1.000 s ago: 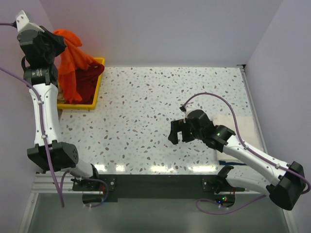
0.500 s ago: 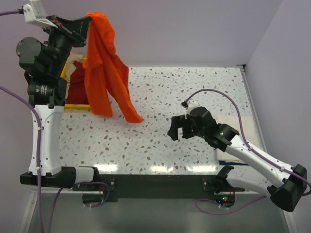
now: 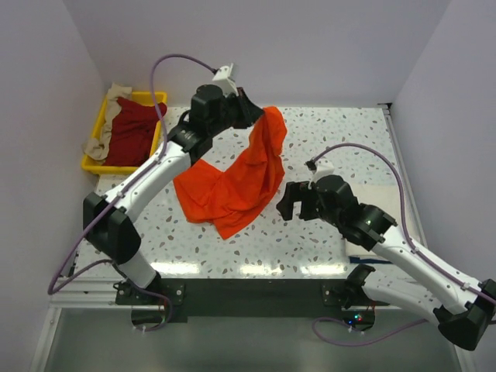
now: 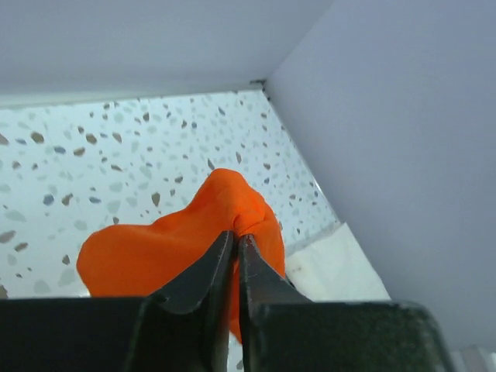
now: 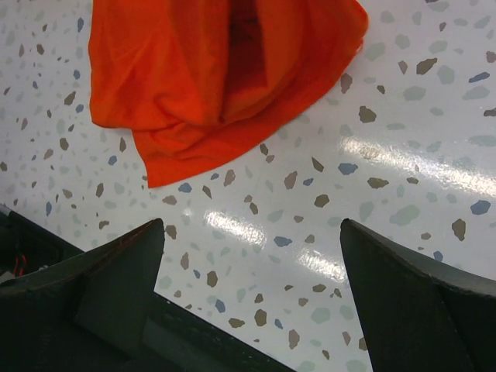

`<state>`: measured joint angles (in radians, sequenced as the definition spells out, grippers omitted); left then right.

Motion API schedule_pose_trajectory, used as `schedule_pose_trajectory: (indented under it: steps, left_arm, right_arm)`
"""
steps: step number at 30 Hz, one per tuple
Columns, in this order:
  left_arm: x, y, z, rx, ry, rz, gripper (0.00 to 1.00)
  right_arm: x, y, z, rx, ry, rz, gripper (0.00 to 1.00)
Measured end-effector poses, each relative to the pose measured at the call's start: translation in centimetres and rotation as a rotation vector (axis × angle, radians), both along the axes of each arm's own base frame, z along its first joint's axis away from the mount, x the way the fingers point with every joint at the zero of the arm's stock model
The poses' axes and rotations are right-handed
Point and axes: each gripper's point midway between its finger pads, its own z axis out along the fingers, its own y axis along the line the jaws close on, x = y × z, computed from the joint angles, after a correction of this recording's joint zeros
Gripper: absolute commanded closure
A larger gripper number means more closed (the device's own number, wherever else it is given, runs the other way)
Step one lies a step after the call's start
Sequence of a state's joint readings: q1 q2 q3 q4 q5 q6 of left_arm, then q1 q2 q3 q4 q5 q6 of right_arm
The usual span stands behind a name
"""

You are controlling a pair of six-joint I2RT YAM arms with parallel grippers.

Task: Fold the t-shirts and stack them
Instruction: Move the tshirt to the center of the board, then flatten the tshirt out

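**A:** Where's the orange shirt [image 3: 232, 182]?

**B:** In the middle of the table [image 3: 349, 136], half down. Its lower part lies crumpled on the surface. The upper end hangs from the left claw [image 4: 236, 236], whose jaws are pinched nearly together on a small tuft of cloth.

**A:** And the right claw [image 5: 252, 225]?

**B:** Spread wide and holding nothing, well above bare table just beside the shirt's near edge.

**A:** What could go wrong?

**B:** The pinch looks thin to me. A sideways tug could pull the tuft free and the rest would drop in a heap. The cloth is also doubled over itself. Set down like this, it would likely land creased, with no clean edge to fold from. The right claw, reaching in, might catch two layers instead of one.

**A:** The others?

**B:** A dark red shirt [image 3: 130, 136] and a beige shirt [image 3: 116, 94] sit in the tray [image 3: 94, 166], well apart on the left. A cream shirt [image 3: 384, 194] lies at the right, partly behind the arm.
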<state>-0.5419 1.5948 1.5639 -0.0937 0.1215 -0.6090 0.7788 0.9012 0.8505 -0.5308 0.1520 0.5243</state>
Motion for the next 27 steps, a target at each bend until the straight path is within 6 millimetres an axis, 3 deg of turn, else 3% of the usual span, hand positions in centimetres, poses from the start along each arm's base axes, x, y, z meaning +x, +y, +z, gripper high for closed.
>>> schedule_pose_trajectory:
  steps: [1, 4, 7, 10, 13, 17, 19, 22, 27]
  left_arm:
    - [0.3, -0.9, -1.7, 0.019, 0.031, -0.014, 0.69]
    - [1.4, -2.1, -6.2, 0.081, 0.116, -0.022, 0.49]
    - [2.1, -1.4, -8.4, 0.139, 0.169, 0.011, 0.45]
    - [2.5, 0.5, -8.4, 0.164, 0.191, 0.066, 0.46]
    - [2.1, 4.8, -8.4, 0.181, 0.208, 0.170, 0.46]
    - [-1.1, 13.5, -10.2, 0.207, 0.262, 0.351, 0.47]
    - [-3.6, 17.5, -11.8, 0.227, 0.288, 0.445, 0.48]
    - [-7.2, 19.5, -14.8, 0.252, 0.339, 0.484, 0.51]
    - [-11.8, 21.2, -22.3, 0.316, 0.510, 0.522, 0.53]
  right_arm:
    - [0.1, -0.3, 0.1, 0.004, -0.007, -0.016, 0.01]
    - [0.1, -0.8, -0.4, 0.005, -0.005, -0.051, 0.01]
    - [0.2, -0.8, -2.2, -0.004, 0.028, -0.076, 0.07]
    - [0.4, -0.4, -4.7, -0.017, 0.077, -0.090, 0.15]
    - [0.9, 0.5, -7.3, -0.030, 0.126, -0.102, 0.19]
    - [1.7, 1.6, -10.6, -0.048, 0.176, -0.116, 0.22]
    - [2.0, 1.9, -11.5, -0.053, 0.189, -0.121, 0.22]
    - [2.7, 2.7, -12.1, -0.041, 0.189, -0.127, 0.23]
    - [4.1, 4.1, -12.1, -0.023, 0.184, -0.131, 0.24]
